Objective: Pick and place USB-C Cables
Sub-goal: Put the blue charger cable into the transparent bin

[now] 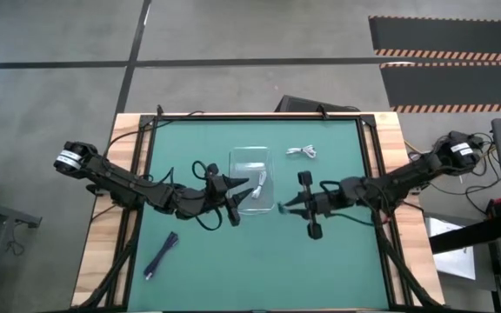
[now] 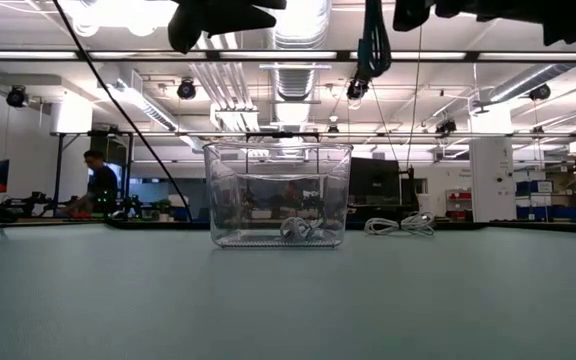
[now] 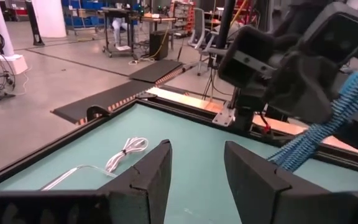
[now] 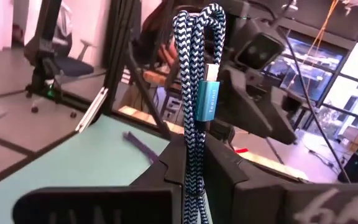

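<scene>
My right gripper [image 1: 287, 207] is shut on the teal-blue USB-C cable [image 4: 197, 74], high above the table just right of the clear tray [image 1: 237, 161]. The cable also shows at the top of the low view [image 2: 373, 40]. My left gripper [image 1: 240, 198] is open and empty, in the air over the tray's near left corner. One white-silver cable [image 1: 262, 183] lies inside the tray on its floor. The other white-silver cable [image 1: 301, 152] lies on the mat beyond the tray. The dark purple cable [image 1: 161, 255] lies on the mat near the front left. My right gripper pinches the folded teal-blue bundle between its two fingers [image 4: 229, 171], several strands together [image 4: 194, 158]. The looped end and a teal connector [image 4: 205, 93] stick out past the fingertips. The cable is lifted clear of the table and hangs below the gripper in the low view.
The green mat [image 1: 337, 269] is bordered by a black frame and a wooden table edge [image 1: 103, 261]. The two grippers face each other closely across the tray's near right corner. A person [image 2: 98, 185] stands far off in the room behind.
</scene>
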